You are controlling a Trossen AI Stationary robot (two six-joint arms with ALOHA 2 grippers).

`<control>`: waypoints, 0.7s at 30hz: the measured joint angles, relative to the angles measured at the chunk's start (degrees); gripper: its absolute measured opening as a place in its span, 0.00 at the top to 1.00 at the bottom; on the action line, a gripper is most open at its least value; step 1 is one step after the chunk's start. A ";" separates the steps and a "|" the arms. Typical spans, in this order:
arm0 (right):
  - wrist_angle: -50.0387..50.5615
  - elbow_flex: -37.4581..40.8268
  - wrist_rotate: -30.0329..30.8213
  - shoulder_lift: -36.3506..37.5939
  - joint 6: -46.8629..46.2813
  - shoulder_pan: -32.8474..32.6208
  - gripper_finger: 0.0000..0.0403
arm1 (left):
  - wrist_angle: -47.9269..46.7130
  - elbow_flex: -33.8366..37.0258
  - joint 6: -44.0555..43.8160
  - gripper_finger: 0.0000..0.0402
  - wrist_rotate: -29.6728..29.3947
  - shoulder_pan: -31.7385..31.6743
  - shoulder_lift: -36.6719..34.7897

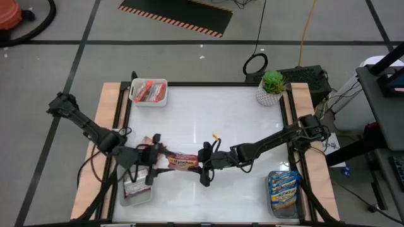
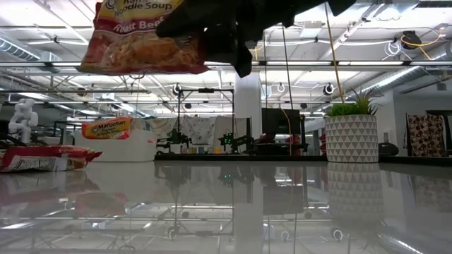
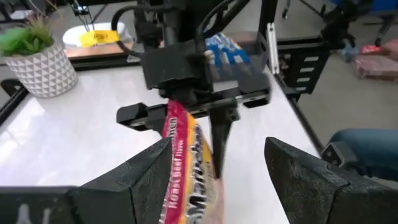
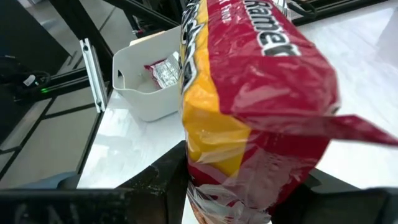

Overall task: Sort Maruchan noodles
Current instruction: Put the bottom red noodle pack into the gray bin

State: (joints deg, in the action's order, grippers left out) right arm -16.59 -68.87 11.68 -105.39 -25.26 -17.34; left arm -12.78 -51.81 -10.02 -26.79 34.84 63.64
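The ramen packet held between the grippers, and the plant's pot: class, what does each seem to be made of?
Ramen packet: thin glossy plastic film, judging by its crinkles, shine and flat sealed edge. Plant pot: probably matte white ceramic or concrete, with a raised triangle pattern; the look leaves it open.

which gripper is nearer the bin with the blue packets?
Right. The right gripper holds a red packet mid-table, closer to the blue-packet bin. The left gripper sits beyond the packet, farther away.

Grey tiled floor with a hazard-striped mat; bright ceiling lights.
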 joint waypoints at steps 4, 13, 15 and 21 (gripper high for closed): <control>0.26 -0.20 0.01 -0.43 0.52 0.01 0.62 | -0.54 0.00 0.77 0.35 2.01 -2.26 0.92; 1.04 -0.20 0.07 -0.43 3.83 -0.64 0.62 | -2.21 0.00 0.44 0.35 10.51 -6.85 3.67; 0.99 -0.20 0.09 -0.43 5.38 -0.89 0.62 | -2.11 0.00 0.27 0.35 12.60 -7.76 4.56; 0.34 -0.20 0.67 -0.43 8.12 -1.20 0.62 | -2.08 0.00 0.34 0.35 15.15 -9.11 7.19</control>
State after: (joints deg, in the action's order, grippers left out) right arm -16.25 -69.08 12.35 -105.82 -17.14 -18.54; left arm -14.85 -51.81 -9.68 -11.63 25.73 70.82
